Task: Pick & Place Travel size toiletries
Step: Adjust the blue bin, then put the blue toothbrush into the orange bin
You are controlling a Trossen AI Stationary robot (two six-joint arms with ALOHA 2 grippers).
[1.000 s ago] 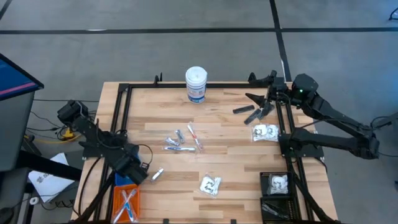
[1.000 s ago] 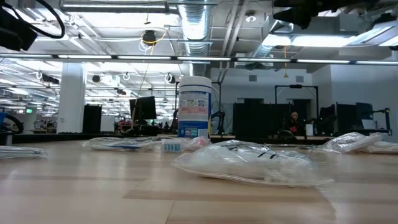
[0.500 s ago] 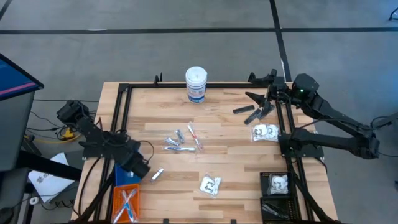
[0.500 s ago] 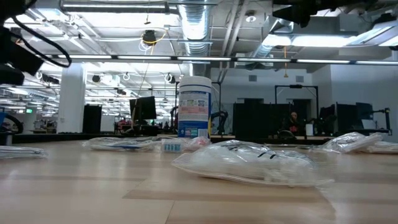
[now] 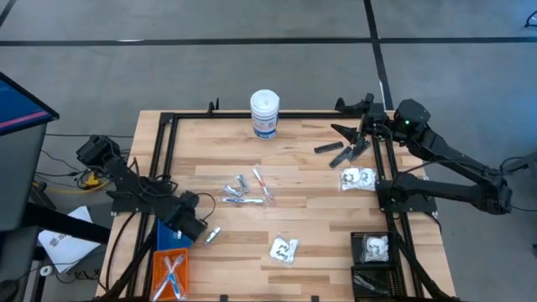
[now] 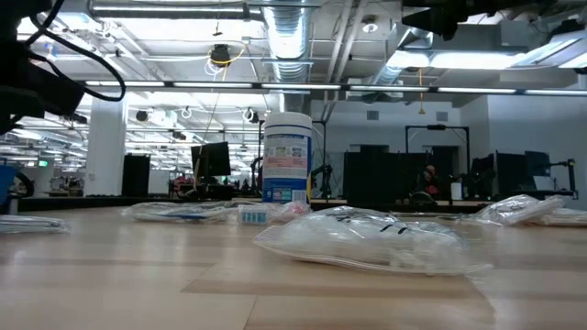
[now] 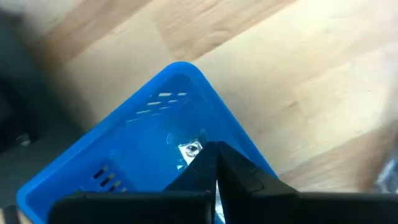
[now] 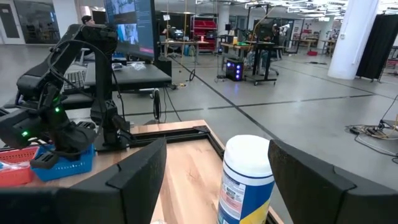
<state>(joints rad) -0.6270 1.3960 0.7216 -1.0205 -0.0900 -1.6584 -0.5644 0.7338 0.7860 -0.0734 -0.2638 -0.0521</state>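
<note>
Travel size toiletries lie on the wooden table: silver-blue tubes (image 5: 235, 190), white-and-red sticks (image 5: 263, 184), one tube (image 5: 212, 234) near the left, clear packets (image 5: 284, 249) (image 5: 358, 178), and black pieces (image 5: 336, 152). My left gripper (image 5: 193, 226) points down, shut, over the blue bin (image 7: 134, 143) at the near left; a small silver item (image 7: 189, 149) lies inside the bin just beside the fingertips. Nothing shows between its fingers. My right gripper (image 8: 217, 180) waits open and level at the far right, facing the white canister (image 8: 247, 177).
An orange bin (image 5: 169, 273) holding sticks sits just nearer than the blue bin. A black bin (image 5: 373, 248) with a packet stands at the near right. The canister (image 5: 264, 113) stands at the far edge. Black frame rails (image 5: 164, 147) run along the table's sides.
My left gripper has sunk and shifted a little toward the table's right edge over the blue bin, rolling about its own axis. The right arm has kept still, and the items on the table lie as before.
</note>
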